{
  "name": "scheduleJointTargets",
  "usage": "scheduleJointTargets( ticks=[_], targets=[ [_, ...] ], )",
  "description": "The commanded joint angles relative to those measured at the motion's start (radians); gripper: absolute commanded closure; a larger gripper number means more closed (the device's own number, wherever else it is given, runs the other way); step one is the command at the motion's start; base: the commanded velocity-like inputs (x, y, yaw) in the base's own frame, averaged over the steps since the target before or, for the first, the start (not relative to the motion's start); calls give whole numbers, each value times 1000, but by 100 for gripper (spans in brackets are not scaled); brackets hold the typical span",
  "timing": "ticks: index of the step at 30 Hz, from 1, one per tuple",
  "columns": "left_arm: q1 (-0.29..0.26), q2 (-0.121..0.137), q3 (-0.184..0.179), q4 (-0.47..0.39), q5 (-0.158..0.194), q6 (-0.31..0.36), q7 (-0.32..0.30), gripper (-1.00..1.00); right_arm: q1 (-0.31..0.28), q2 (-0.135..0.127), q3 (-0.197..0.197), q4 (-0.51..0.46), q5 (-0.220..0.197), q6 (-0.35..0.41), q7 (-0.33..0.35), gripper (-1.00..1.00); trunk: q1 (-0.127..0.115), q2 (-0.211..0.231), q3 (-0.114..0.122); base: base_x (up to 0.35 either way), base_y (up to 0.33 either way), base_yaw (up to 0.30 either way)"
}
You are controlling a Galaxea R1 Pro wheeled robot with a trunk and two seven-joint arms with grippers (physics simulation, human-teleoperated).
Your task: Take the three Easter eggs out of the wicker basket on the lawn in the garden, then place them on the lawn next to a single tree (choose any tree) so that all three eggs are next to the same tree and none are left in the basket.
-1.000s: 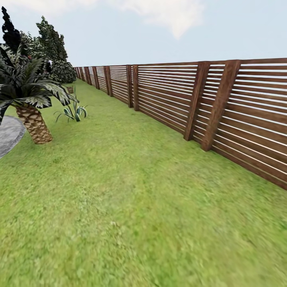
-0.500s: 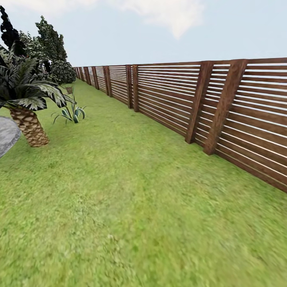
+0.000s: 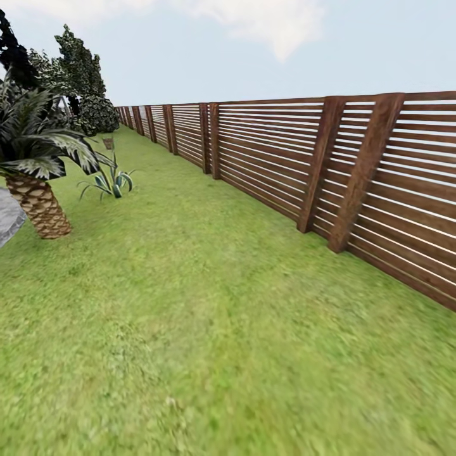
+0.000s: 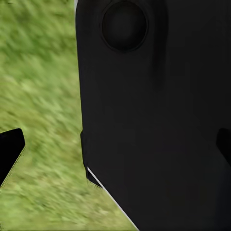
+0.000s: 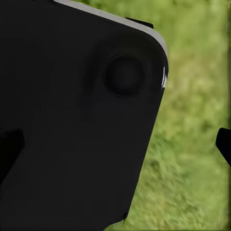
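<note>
1. The robot is out on the lawn of short green grass [image 3: 209,304], beside a long brown fence of flat wooden slats [image 3: 354,183] that runs far back along the right side.

2. On the left stands a short palm with a rough brown trunk [image 3: 39,206], and next to it is a small spiky green plant [image 3: 109,182]. A bit of grey paving [image 3: 7,218] peeks in at the left edge.

3. Far back by the fence are tall dark green trees [image 3: 79,63] and a round bush [image 3: 98,114].

4. Far off on the grass, in front of the bush, is a tiny brown thing. It is too small to tell if it is the basket. No eggs can be seen.

5. In the left wrist view, a big black robot part [image 4: 154,115] is close to the camera, with blurry grass behind it. The left gripper's [image 4: 115,149] two dark finger tips sit at the picture's two sides, far apart, so it is open and holds nothing.

6. The right gripper [image 5: 115,144] looks the same: tips wide apart, open and empty, with a big black part [image 5: 72,125] in the way.

7. What could go wrong: the robot is near the fence and could bump it if it drifts right. It could also mix up the palm with a real tree, because the palm is closer.
</note>
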Motion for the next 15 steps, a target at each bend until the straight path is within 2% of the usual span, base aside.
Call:
scheduleJointTargets(
  ticks=[1, 15],
  targets=[
    [0, 0, 0, -1, 0, 0, 0, -100, -1, 0, 4, 1, 3, -3, -1, -100, 1, 0, -1, 325, 0, 0],
    [0, 0, 0, -1, 0, 0, 0, -100, 0, -1, 4, 1, 2, -3, -1, -100, 1, 0, -1, 325, 0, 0]
  ],
)
